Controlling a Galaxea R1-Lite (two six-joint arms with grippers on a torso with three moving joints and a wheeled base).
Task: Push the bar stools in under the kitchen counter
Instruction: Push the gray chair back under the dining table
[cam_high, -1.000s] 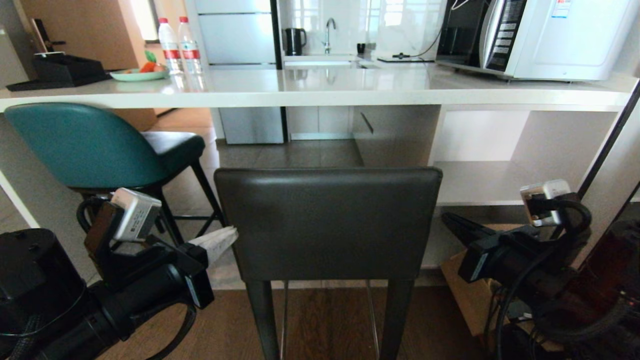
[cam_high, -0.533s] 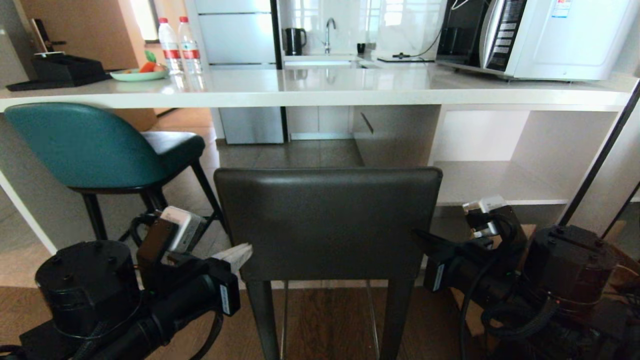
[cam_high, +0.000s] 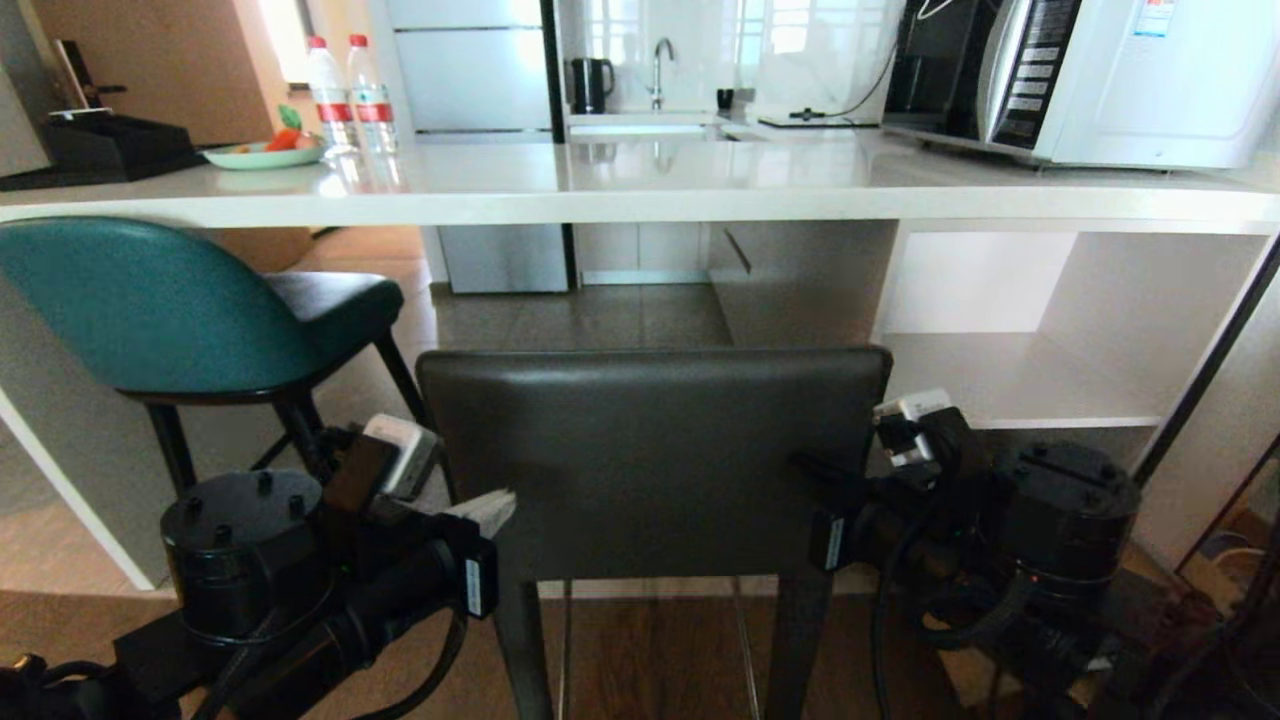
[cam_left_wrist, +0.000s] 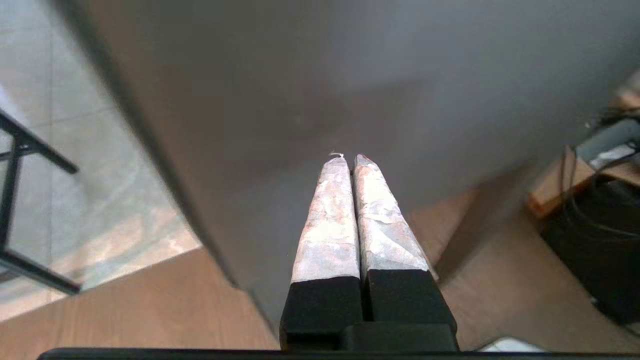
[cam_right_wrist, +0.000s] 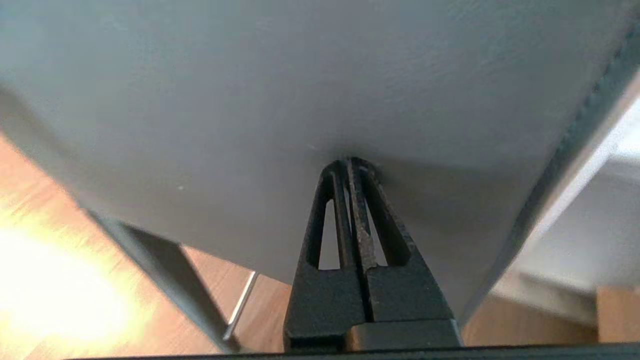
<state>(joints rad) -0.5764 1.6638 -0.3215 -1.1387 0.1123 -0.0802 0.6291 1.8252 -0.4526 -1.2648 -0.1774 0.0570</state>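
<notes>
Against dark grey stool (cam_high: 655, 460), both hands closed, no legible writing

Wooden floor (cam_high: 650, 650) under grey stool (cam_high: 650, 460); tiled floor (cam_high: 585, 315) under teal stool (cam_high: 150, 310).

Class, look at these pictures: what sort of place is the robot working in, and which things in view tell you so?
Most likely a home or apartment kitchen with a breakfast bar. A microwave sits on the long white counter, a sink tap and kettle stand behind, and two bar stools, teal and dark grey, face it.
</notes>
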